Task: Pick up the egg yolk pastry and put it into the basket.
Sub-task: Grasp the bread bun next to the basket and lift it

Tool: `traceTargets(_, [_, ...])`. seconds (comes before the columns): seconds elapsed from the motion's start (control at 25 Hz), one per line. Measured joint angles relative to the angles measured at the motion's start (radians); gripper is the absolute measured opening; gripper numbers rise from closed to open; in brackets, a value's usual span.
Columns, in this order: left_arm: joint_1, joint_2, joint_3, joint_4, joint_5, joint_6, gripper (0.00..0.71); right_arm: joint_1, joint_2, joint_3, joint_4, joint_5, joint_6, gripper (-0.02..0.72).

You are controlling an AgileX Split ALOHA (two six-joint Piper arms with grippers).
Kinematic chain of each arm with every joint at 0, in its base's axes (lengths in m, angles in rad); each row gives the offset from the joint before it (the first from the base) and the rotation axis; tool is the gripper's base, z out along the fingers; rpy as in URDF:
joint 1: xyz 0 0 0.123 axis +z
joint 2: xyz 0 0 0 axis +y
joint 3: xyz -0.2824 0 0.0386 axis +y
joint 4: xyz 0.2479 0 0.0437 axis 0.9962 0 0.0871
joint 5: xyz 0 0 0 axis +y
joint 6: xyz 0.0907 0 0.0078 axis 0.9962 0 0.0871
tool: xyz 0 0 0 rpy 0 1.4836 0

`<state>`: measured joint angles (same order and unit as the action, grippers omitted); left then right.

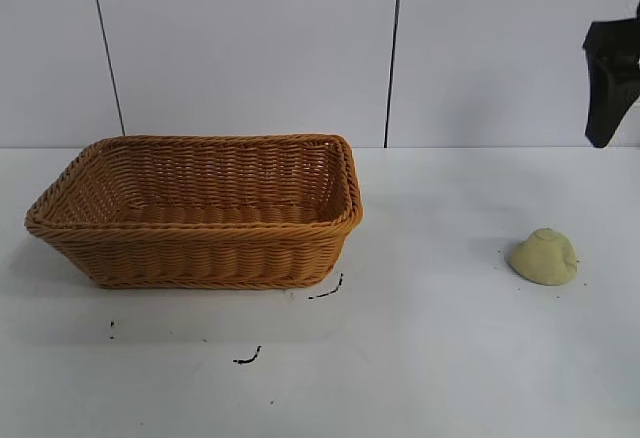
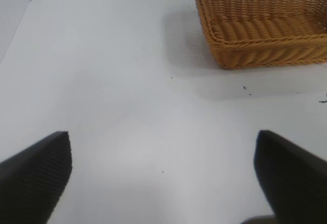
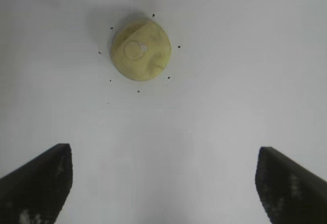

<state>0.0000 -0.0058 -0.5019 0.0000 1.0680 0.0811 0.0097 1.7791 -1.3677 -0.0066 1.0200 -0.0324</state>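
The egg yolk pastry (image 1: 544, 256) sits on the white table (image 1: 440, 358) at my right side of the exterior view, dome up and flat base down, with nothing touching it. A few tiny dark specks dot the table around it. From the right wrist camera I see the pastry (image 3: 140, 49) from above, round and pale yellow with a small ring mark on its top.

My right gripper (image 3: 163, 183) hangs above the table with its two dark fingers (image 3: 38, 183) spread wide apart and nothing between them. The pastry lies ahead of the fingertips, apart from both, and roughly in line with the gap between them, a little toward one finger. In the exterior view the right gripper (image 1: 611, 78) shows as a dark shape at the upper right edge, high above the pastry and slightly to its right.

The basket (image 1: 200, 213) stands well apart from the pastry, on the left half of the table. It is orange-brown wicker, rectangular with flared sides, and I see nothing inside it. A few dark scuff marks (image 1: 248, 358) lie on the table in front of it.

My left gripper (image 2: 163, 178) hovers over bare table, fingers wide open and holding nothing, with the basket (image 2: 265, 50) farther ahead of it.
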Motion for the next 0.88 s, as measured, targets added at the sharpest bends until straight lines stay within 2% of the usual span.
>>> traceTargets(0.36, [0.0,0.0,0.0,0.0,0.0,0.0,0.697,0.033,0.131,-0.03,0.007,-0.084,-0.048,0.696])
traceTargets(0.88, [0.0,0.0,0.0,0.0,0.0,0.0,0.697,0.066,0.286,-0.03,0.014,-0.176,-0.011,0.696])
